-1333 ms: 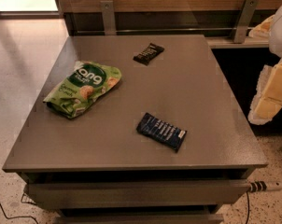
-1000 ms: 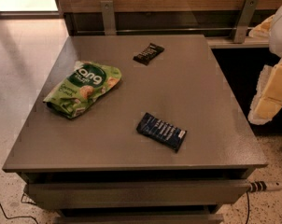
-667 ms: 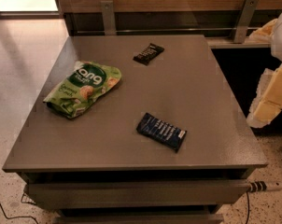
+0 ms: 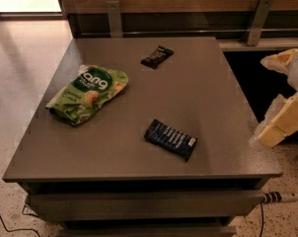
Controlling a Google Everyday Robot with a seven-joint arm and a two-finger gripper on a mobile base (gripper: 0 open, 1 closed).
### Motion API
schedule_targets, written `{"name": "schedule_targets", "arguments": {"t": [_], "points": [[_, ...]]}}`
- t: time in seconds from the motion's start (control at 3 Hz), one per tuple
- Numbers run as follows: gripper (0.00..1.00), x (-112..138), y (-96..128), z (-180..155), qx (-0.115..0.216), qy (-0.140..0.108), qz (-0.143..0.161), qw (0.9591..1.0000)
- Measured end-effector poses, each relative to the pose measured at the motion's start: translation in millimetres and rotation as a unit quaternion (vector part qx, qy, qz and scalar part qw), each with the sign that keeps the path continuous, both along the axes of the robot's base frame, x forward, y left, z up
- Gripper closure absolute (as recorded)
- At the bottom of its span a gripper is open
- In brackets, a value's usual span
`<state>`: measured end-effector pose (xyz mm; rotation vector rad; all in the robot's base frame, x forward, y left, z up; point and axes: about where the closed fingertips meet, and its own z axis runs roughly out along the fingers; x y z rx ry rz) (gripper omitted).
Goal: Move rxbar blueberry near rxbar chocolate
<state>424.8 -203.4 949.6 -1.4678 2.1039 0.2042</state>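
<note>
**Gripper (image 4: 283, 121) hangs off the table's right edge, bars well apart**

On the left half of the grey table (image 4: 223, 98) lies a green chip bag (image 4: 87, 95), crumpled and slanted, its near end close to the left edge. To its right and farther back, the rxbar chocolate (image 4: 157, 57) lies flat in its black wrapper near the far edge, set at an angle. Nearer and slightly right of it, the rxbar blueberry (image 4: 170, 138) lies flat in its dark blue wrapper, white text facing up, close to the near edge and well apart from the black bar. Neither bar touches anything but the tabletop. At the far right, the cream-coloured gripper hovers beside the table, clear of both bars and holding nothing visible; it is spread wide open.
</note>
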Motion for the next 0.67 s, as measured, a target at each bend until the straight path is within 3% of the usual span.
{"name": "schedule_targets", "arguments": {"t": [0.33,0.67], "points": [[0.0,3,14,-19,0.064,-0.007,0.003,0.9979],[0.0,5,32,-46,0.136,-0.024,0.009,0.9904]]}}
